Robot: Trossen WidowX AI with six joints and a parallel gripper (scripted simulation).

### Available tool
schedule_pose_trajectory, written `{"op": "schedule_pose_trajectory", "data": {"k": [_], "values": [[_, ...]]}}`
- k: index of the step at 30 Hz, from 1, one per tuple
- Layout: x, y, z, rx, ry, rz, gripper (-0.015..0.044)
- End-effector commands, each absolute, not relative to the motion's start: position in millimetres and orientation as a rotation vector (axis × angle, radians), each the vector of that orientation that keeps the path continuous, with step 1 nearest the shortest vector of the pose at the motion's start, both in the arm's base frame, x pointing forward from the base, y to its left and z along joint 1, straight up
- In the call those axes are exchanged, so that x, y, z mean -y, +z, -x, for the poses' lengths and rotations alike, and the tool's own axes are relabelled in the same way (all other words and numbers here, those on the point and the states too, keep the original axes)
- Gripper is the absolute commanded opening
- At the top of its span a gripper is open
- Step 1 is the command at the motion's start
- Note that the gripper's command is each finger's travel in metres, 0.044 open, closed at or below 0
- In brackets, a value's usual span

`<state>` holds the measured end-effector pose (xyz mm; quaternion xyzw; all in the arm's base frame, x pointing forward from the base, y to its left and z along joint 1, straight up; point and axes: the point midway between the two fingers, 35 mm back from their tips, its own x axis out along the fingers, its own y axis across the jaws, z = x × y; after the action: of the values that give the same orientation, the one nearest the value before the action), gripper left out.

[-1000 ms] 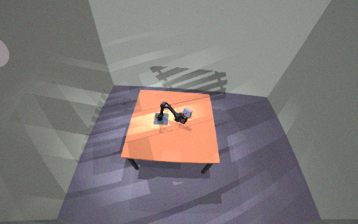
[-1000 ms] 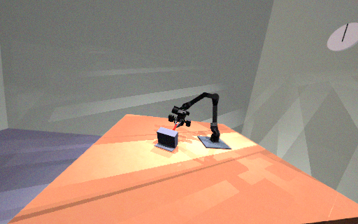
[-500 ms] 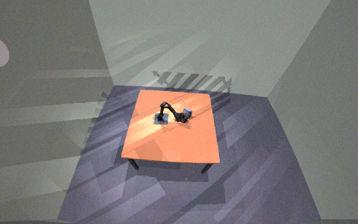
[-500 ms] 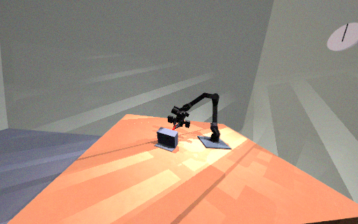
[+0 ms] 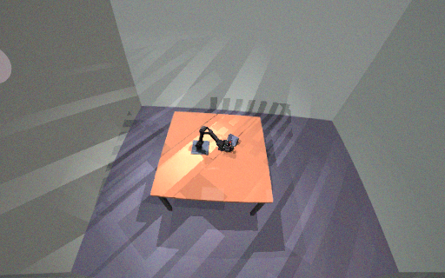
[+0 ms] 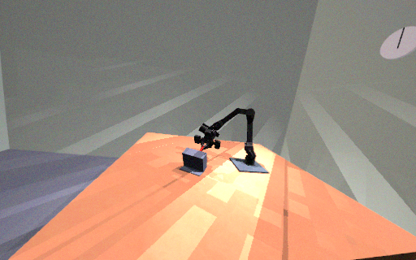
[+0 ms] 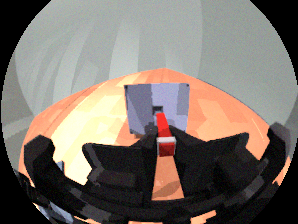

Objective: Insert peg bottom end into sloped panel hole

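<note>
A red square-sided peg [image 7: 162, 126] [image 6: 201, 149] with a pale rim at its near end is held between the fingers of my gripper [image 7: 162, 128] [image 6: 204, 146], which is shut on it. The grey-blue sloped panel [image 7: 175, 102] [image 6: 194, 161] [image 5: 234, 139] stands in front of the gripper. In the wrist view its dark square hole [image 7: 158, 108] shows just past the peg's far end. The peg's far end overlaps the panel's face just below the hole. Whether it touches the panel or enters the hole cannot be told. In the exterior view the panel's back hides the hole.
The panel's base plate [image 6: 191, 171] lies on the orange table [image 5: 209, 182] [image 6: 162, 211]. The arm's grey base plate [image 5: 201, 152] [image 6: 249, 167] is on the same table, to the panel's right in the exterior view. Bright light patches and shadows cross the table.
</note>
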<state>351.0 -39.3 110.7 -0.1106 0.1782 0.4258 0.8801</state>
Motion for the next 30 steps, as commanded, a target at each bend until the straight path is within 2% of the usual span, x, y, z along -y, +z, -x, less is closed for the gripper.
{"op": "schedule_pose_trajectory", "data": {"k": [1,30], "values": [[36,108,-351,-0.368,0.887,0.211,0.0],[18,100,-366,-0.357,0.886,0.21,0.0]]}}
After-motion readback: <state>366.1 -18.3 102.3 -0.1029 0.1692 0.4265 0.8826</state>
